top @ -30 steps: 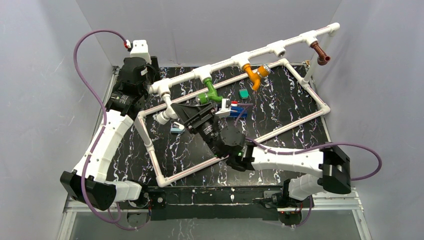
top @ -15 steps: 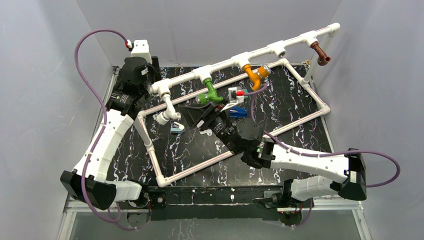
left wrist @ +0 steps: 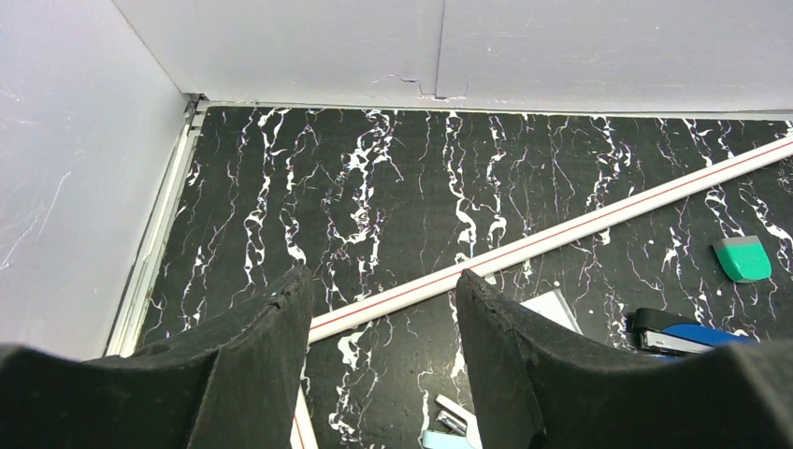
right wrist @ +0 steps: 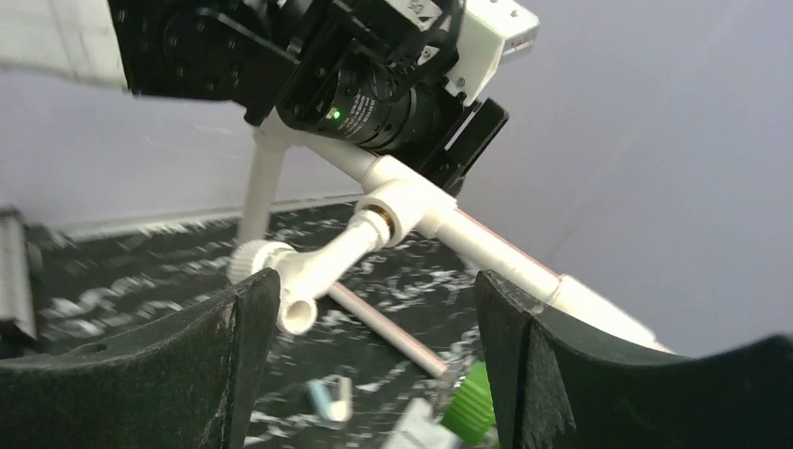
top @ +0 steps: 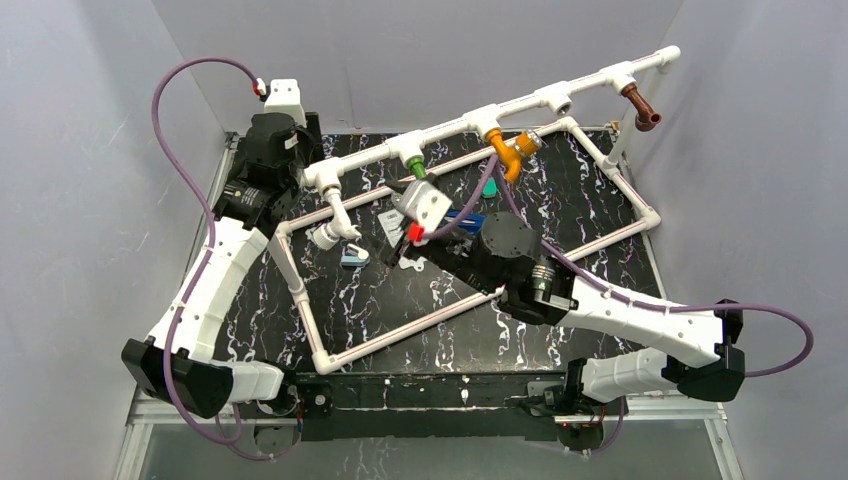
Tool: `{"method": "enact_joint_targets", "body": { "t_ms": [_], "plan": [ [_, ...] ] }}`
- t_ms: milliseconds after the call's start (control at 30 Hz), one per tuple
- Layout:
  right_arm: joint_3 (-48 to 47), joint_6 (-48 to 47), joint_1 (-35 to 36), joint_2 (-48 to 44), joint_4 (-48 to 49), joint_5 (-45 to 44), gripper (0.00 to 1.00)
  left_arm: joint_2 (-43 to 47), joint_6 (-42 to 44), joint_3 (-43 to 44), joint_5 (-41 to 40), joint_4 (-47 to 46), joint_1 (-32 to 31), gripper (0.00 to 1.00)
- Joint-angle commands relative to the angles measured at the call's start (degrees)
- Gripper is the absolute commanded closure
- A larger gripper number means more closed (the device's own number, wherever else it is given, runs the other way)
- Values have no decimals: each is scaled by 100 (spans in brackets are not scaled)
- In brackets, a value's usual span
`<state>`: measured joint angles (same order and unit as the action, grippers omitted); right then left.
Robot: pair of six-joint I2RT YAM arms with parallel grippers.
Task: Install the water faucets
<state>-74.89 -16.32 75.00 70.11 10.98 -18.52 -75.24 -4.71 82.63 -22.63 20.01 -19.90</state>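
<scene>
The white pipe frame (top: 600,150) carries a white faucet (top: 335,224), an orange faucet (top: 512,152) and a brown faucet (top: 640,106). The green faucet (top: 416,170) is mostly hidden under my right wrist. My right gripper (top: 392,208) is open beside it. In the right wrist view the right gripper (right wrist: 374,281) is open, with the white faucet (right wrist: 309,271) near its left finger and the green knob (right wrist: 470,402) by its right finger, touching neither. My left gripper (top: 298,152) stays at the back left; its wrist view shows it open (left wrist: 383,281) and empty.
One tee (top: 556,99) on the upper pipe has a bare socket. A teal block (top: 488,187), a blue stapler (top: 466,219) and a small light-blue clip (top: 353,257) lie on the black marbled table (top: 560,215) inside the frame. Grey walls close in on three sides.
My right arm has swung its elbow out to the right and rolled its wrist, so the camera mount now faces up and covers most of the green faucet. The left arm has not moved.
</scene>
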Motion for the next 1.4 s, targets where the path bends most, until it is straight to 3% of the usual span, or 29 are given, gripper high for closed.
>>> {"method": "enact_joint_targets", "body": {
  "t_ms": [0,100,300,533,967,1200,1367],
  "plan": [
    [-188,-2928,28,-66,-573,664,16,-412,-56,-494,374,1541,-216,45],
    [81,-4599,136,-67,-619,820,16,-421,-56,-501,367,1551,-216,45],
    [326,-7202,297,267,-308,-50,16,-429,-48,-489,358,1556,-225,45],
    [330,-8275,455,651,0,-354,16,-421,-55,-518,381,1544,-225,45],
    [180,-9084,546,1493,814,-815,18,-329,-48,-587,374,1499,-242,44],
    [155,-9121,546,1745,1356,-1045,36,-329,-48,-595,374,1488,-252,44],
    [227,-8903,571,1834,1603,-1039,66,-324,-48,-611,369,1482,-261,44]
  ]
}}
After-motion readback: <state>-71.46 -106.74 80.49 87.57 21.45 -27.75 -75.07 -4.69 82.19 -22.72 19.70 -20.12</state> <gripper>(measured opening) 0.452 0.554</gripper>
